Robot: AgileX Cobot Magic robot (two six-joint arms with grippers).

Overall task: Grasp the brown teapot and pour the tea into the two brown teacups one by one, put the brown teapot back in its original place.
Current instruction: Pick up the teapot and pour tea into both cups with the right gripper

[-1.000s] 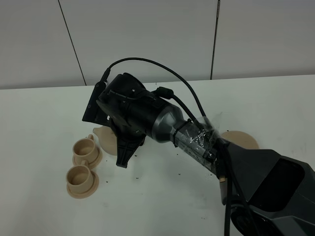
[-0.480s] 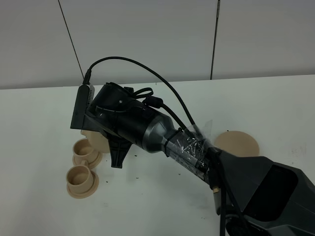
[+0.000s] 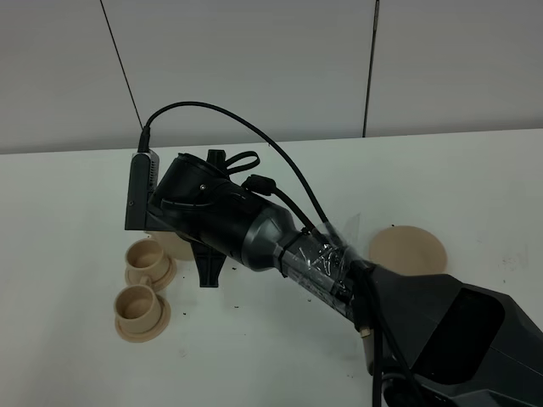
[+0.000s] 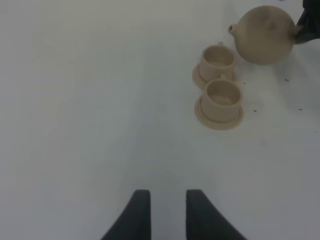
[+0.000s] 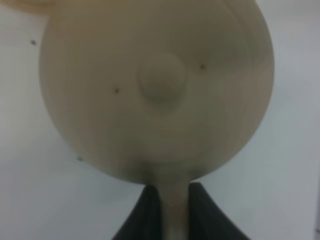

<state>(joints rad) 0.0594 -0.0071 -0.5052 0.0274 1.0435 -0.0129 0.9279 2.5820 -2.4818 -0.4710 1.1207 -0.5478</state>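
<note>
While your right claw [image 5: 171, 212] pinches the brown teapot [image 4: 264, 35] by its handle, the pot is left of centre in the high view, spout just beside the upper teacup [image 3: 146, 257], so a short tilt should pour; your left claw [image 4: 167, 215] is spread

It looked like a robotics lab test bench rather than a home — a plain white table [image 3: 475, 170] backed by grey wall panels [image 3: 254, 59], a black robot arm [image 3: 221, 220] with an exposed cable [image 3: 246, 126] and clear tape [image 3: 327, 253] wound round it, a brown teapot [image 4: 265, 35] and two brown teacups [image 4: 217, 59] [image 4: 221, 95] set out as props.
</note>
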